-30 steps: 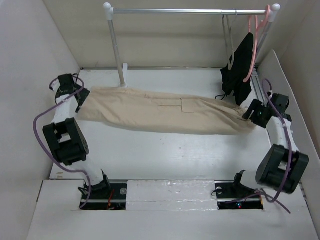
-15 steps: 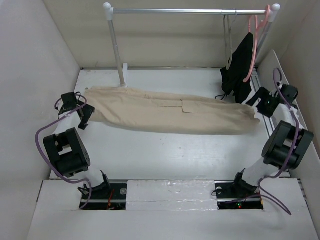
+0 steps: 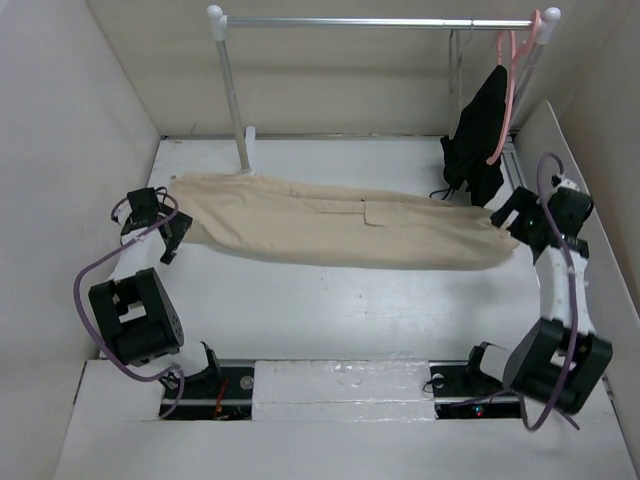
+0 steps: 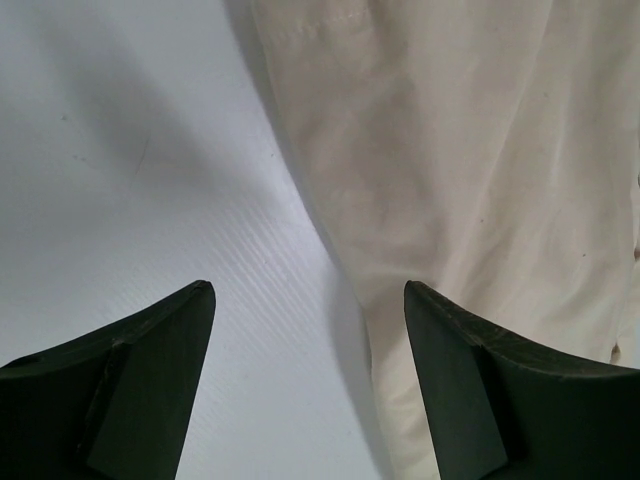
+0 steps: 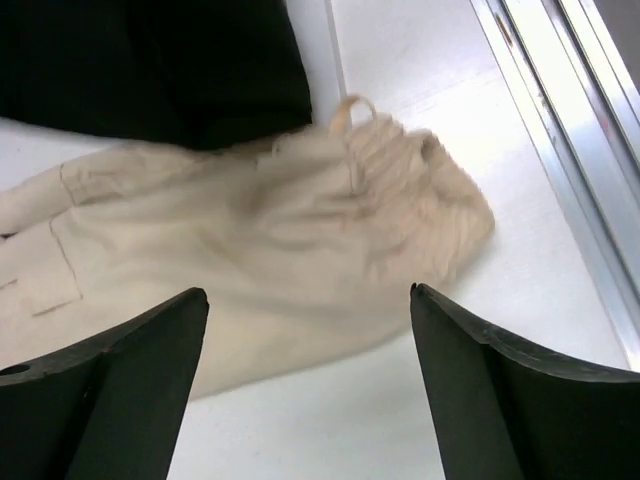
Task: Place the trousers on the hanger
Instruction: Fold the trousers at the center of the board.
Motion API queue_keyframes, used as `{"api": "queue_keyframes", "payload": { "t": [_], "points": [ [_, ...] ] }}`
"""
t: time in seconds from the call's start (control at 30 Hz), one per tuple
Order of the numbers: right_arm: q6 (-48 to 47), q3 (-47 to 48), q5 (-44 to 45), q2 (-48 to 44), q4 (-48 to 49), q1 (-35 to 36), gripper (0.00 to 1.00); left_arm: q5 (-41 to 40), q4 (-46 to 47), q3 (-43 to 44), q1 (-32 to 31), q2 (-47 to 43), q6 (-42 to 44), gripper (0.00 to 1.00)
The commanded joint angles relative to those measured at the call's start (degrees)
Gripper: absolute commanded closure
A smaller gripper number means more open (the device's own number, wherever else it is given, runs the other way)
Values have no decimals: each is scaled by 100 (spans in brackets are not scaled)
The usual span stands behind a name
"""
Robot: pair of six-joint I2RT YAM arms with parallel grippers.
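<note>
Wrist views show left fingers point(image 4: 140, 390) and right fingers point(image 5: 480, 390) spread wide, empty, over the trousers point(image 3: 340, 225).

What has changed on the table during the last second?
Both grippers released the trousers and pulled away: the left gripper toward the near edge, the right gripper slightly rightward; both are open now. The trousers stay spread across the table; the black garment hangs unchanged.
</note>
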Motion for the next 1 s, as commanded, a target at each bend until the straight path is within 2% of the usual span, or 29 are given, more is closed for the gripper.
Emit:
{"api": "queue_keyframes", "payload": {
  "t": [0.0, 0.03, 0.13, 0.3, 0.43, 0.5, 0.57, 0.63, 0.67, 0.7, 0.77, 0.83, 0.97],
  "points": [
    [327, -969, 527, -777, 288, 34, 14, 34, -57, -208, -2, -24, -111, 27],
    [423, -1398, 266, -795, 594, 34, 14, 157, -83, -138, -2, 108, -111, 27],
    [574, -1648, -368, -340, 765, -273, 12, 437, -250, 107, -2, 724, -155, 27],
    [293, -1280, -466, 731, 1001, -546, 3, 527, -67, 126, -2, 1129, -243, 27],
    [468, -955, -449, 1532, 1335, -617, 3, 483, 40, 327, -2, 1454, -366, 28],
    [705, -858, -484, 1927, 1431, -617, 7, 475, 101, 407, -2, 1708, -401, 30],
    [881, -823, -458, 2131, 1652, -564, 17, 440, 84, 582, -2, 1867, -489, 32],
    [899, -709, -370, 2333, 1695, -511, 35, 483, 75, 767, -2, 1990, -463, 42],
    [882, -673, -370, 2386, 1670, -511, 56, 492, 92, 803, -2, 1999, -446, 53],
    [855, -647, -387, 2430, 1617, -511, 70, 475, 49, 855, -2, 1999, -437, 87],
    [742, -637, -344, 2335, 1441, -511, 89, 413, 5, 1031, -2, 2026, -349, 100],
    [566, -821, -221, 1994, 1249, -511, 94, 282, -310, 1223, -2, 2104, -165, 100],
    [302, -1304, 16, 1203, 818, -511, 97, -350, -531, 1164, 59, 2000, 29, 100]
  ]
}}
